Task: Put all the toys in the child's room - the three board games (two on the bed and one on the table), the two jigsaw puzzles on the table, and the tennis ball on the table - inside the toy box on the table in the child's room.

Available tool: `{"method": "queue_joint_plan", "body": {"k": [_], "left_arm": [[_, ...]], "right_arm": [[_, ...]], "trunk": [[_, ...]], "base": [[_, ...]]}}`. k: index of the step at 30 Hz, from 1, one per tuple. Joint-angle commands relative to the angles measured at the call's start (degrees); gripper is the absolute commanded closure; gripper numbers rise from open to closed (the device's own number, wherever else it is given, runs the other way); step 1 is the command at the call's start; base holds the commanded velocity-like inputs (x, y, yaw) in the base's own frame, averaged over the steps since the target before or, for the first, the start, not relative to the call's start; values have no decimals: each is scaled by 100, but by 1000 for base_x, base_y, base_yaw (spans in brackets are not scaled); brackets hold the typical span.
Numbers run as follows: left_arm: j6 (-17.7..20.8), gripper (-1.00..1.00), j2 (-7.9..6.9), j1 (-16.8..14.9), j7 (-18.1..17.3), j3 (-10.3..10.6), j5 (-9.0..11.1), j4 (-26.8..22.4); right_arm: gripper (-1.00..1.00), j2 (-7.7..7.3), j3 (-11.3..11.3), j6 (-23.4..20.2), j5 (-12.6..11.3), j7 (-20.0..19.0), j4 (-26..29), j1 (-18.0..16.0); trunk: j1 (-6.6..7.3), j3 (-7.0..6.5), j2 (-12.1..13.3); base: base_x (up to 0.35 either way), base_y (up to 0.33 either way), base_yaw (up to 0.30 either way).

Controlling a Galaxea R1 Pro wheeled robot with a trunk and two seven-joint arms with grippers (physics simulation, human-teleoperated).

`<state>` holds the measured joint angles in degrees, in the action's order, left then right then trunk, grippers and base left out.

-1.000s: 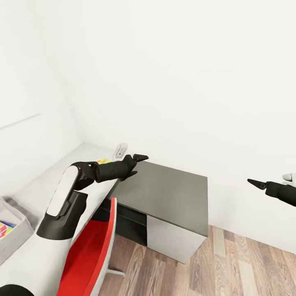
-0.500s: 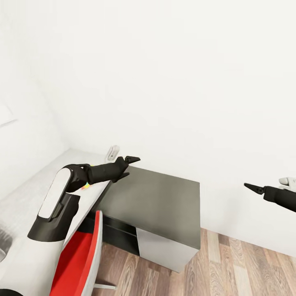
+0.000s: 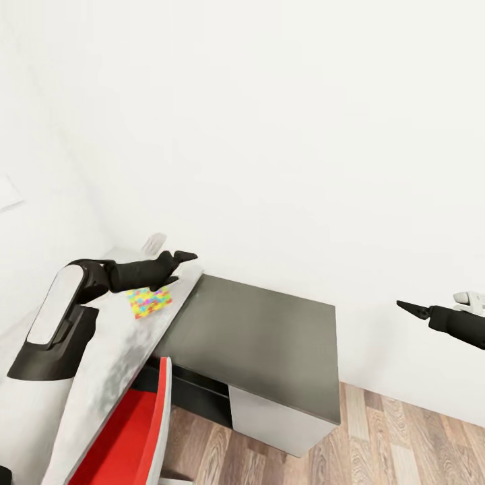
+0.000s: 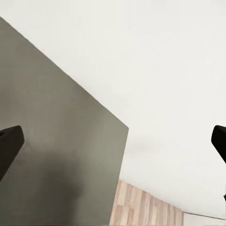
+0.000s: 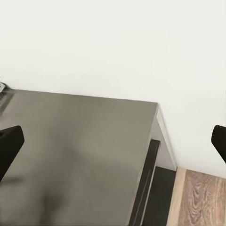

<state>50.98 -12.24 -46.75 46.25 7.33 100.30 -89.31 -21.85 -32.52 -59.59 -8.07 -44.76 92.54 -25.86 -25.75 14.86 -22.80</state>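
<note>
The marbled pale grey surface [image 3: 114,350] carries one jigsaw puzzle [image 3: 150,301], lying flat near its far end, close to the edge that meets the lower dark grey cabinet [image 3: 263,343]. The cabinet stands on the wood plank floor [image 3: 377,444], top bare.

no readable text, no labels, no numbers (puzzle [image 3: 150,302] shows colours alone)

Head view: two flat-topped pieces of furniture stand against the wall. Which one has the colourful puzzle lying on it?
The pale marbled table, not the lower dark grey cabinet. The puzzle lies on it near the left claw.
</note>
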Motion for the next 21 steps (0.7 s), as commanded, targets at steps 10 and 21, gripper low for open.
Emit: {"method": "queue_joint_plan", "body": {"k": [10,21], "left_arm": [[783,-100,-1088,-1673,-14,-234,1,3118],[808,-100,-1226,-1272,-109,-361,-18,3054]], "right_arm": [[-100,5,-13,-41,-28,1,1,-6],[-100,-5,-11,-41,-28,-7,1,-6]], "trunk": [[-3,12,-12],[-3,12,-12]], "base": [[0,0,0],[1,0,-17]]}}
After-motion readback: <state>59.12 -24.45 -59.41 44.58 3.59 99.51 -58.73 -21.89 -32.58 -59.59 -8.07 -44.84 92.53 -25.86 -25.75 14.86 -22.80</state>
